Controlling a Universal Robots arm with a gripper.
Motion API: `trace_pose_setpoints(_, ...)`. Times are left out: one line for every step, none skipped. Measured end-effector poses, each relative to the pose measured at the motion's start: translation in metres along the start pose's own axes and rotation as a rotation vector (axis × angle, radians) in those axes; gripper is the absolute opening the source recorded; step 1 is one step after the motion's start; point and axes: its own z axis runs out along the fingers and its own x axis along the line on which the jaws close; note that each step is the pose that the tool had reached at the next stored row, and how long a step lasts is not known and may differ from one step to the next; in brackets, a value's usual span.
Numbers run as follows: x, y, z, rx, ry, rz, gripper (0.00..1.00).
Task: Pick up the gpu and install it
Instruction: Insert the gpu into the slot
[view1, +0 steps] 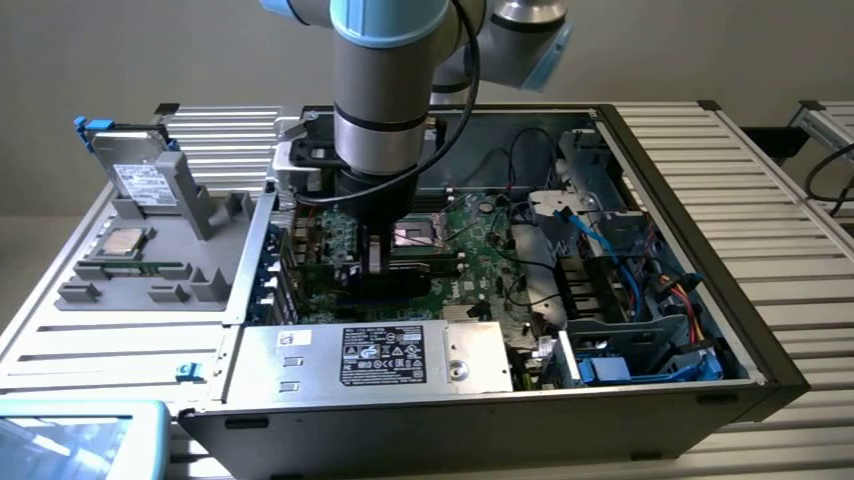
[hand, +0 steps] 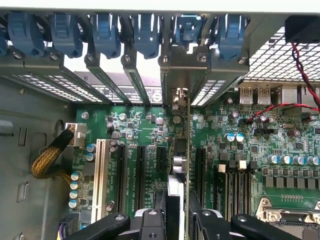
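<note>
In the exterior view the arm reaches down into the open computer case (view1: 747, 350), and the gripper (view1: 378, 262) sits low over the green motherboard (view1: 467, 250). It is just behind the silver power supply (view1: 367, 357) that lies along the case's near wall. A black block hangs under the gripper there; its fingers are too dark to read. On the grey fixture tray (view1: 147, 270) beside the case stands a labelled drive box (view1: 140, 178).

The wrist view looks along the motherboard (hand: 280, 150) toward the rear slot covers (hand: 125, 75) with their blue latches (hand: 105, 30). Here the gripper (hand: 178, 212) is closed on the gpu (hand: 182, 150), seen edge-on. The card stands upright among the black expansion slots (hand: 140, 175), its silver bracket (hand: 181, 75) up against the rear covers.
</note>
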Motion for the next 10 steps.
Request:
trace_pose_setpoints(0.0,0.0,0.0001,0.0,0.0,0.0,0.28)
trace_pose_setpoints(0.0,-0.0001,0.0003,0.0,0.0,0.0,0.28)
trace_pose_setpoints(0.0,0.0001,0.0005,0.0001,-0.0002,0.0,0.28)
trace_pose_setpoints(0.0,0.0005,0.0008,0.0002,-0.0004,0.0,0.28)
trace_pose_setpoints(-0.0001,0.001,0.0011,0.0004,-0.0003,0.0,0.28)
trace_pose_setpoints(-0.0001,0.0012,0.0012,0.0004,-0.0002,0.0,0.28)
trace_pose_setpoints(-0.0001,0.0013,0.0014,0.0003,0.0,0.001,0.28)
trace_pose_setpoints(-0.0001,0.0013,0.0015,0.0002,0.0,0.001,0.28)
trace_pose_setpoints(0.0,0.0013,0.0016,0.0002,0.0,0.001,0.28)
trace_pose_setpoints(0.0,0.0013,0.0018,0.0003,-0.0001,0.001,0.28)
